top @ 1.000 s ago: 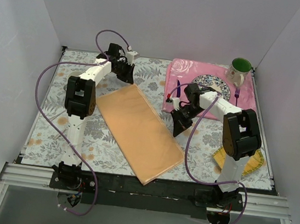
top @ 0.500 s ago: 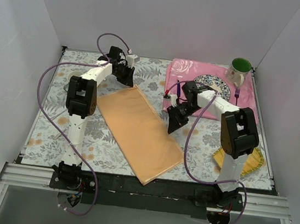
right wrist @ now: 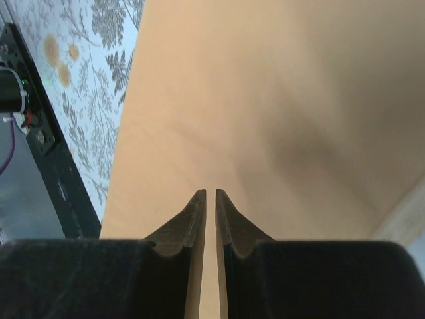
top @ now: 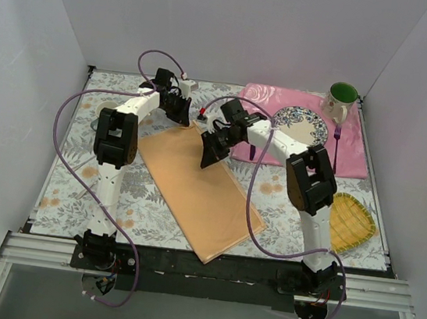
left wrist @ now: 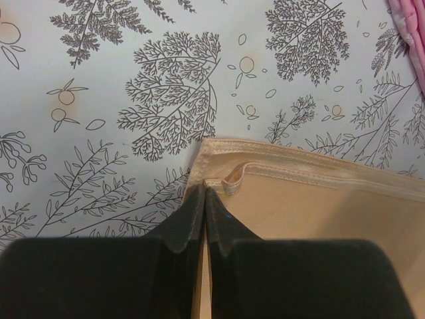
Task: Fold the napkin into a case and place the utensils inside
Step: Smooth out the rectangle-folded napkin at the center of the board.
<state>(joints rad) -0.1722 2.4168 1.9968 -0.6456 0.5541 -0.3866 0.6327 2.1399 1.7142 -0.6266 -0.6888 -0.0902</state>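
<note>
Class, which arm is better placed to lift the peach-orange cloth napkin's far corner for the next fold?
Left: the left end effector sits at the peach-orange napkin's hemmed corner; the right end effector hovers over plain cloth.

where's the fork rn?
Top view, far right: the fork lies on the pink placemat, just right of the plate and on the near side of the green mug.

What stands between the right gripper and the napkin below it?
Nothing visible does. The right gripper hangs directly over the napkin with its jaws almost closed, and only bare peach cloth shows beneath them.
</note>
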